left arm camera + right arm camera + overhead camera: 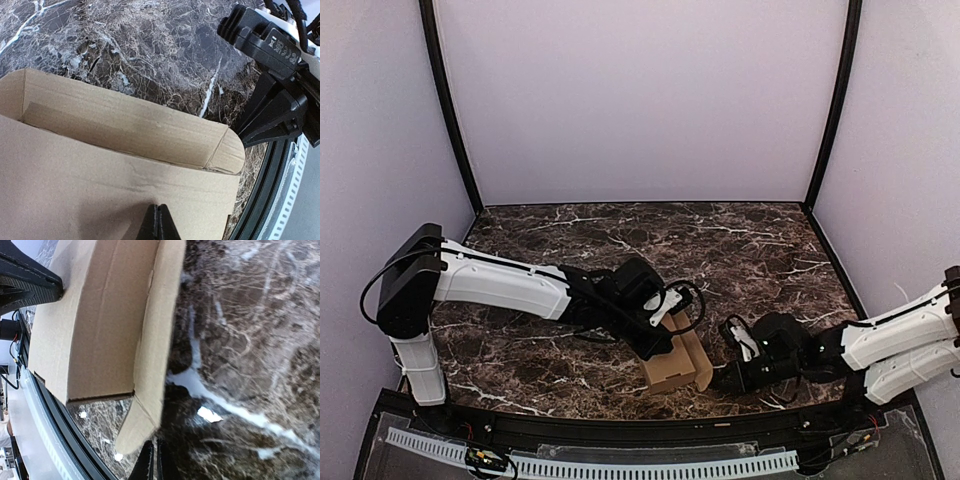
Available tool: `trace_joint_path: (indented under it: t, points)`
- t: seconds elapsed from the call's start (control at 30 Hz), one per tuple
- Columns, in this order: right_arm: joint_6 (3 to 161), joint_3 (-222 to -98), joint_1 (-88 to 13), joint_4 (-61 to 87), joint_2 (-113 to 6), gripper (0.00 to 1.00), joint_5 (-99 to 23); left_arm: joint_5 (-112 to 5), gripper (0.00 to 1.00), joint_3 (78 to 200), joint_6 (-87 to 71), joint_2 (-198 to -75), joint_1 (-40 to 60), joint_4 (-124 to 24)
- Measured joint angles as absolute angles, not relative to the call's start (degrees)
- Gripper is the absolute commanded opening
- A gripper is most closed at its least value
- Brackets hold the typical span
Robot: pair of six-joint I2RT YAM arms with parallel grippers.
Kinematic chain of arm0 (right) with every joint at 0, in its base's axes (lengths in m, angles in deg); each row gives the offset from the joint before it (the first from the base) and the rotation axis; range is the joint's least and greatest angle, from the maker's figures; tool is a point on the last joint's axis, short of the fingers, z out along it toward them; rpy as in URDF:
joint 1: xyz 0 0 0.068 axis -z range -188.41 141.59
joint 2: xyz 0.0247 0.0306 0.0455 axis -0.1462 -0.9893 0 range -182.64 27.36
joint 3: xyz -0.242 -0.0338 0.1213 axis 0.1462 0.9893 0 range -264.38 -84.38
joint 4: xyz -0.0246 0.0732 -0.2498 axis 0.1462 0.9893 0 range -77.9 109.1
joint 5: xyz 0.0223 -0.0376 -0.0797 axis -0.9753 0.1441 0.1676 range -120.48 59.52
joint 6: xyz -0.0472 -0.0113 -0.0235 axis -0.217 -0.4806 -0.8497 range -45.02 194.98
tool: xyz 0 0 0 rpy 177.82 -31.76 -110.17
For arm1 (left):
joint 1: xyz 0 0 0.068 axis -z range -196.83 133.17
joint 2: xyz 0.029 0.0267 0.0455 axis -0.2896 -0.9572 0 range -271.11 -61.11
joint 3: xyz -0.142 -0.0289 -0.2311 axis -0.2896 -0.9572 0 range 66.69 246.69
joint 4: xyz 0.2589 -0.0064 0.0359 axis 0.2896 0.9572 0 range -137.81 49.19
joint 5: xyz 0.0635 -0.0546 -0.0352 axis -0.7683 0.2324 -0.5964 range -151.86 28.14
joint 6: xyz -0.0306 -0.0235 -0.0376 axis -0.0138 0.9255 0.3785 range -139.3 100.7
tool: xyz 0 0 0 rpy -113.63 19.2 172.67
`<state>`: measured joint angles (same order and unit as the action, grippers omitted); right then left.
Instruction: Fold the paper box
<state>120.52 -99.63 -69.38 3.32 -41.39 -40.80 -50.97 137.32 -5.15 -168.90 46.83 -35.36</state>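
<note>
The left pincer [657, 338] reaches in from the left and sits on top of the paper box [672, 372]. Its jaws are fully closed, and in the left wrist view its fingertips [149, 226] press together against a broad cardboard panel; whether a layer is pinched between them cannot be told. The box lies near the front edge of the table, about midway between the two arms. It is a long, narrow brown carton with its top closed, a long side flap open and a rounded end flap [227, 152] standing out at one end. The right pincer [720, 378] comes in low from the right, also closed, with its fingertips [146, 462] just beside the tip of a loose flap [134, 427]. The views do not show whether it grips that flap. The table [760, 250] is dark brown marble with white veins. A black rail [620, 432] and a white perforated strip [620, 466] run along its near edge. Plain pale lilac walls [640, 100] enclose it, with black posts [448, 110] at the back corners.
</note>
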Motion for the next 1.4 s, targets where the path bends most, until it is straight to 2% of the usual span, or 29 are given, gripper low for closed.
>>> trace_joint_path:
  t: [0.43,1.4]
  points:
    - [122.05,-101.36,-69.88,-5.94,-47.09,0.02,-43.36,-51.06,0.01,137.48,-5.54,-168.88,46.83,-34.82]
    - [132.78,-99.26,-69.9,-8.59,-47.86,0.0,-36.93,-51.84,0.01,137.48,-5.67,-168.75,47.48,-34.57]
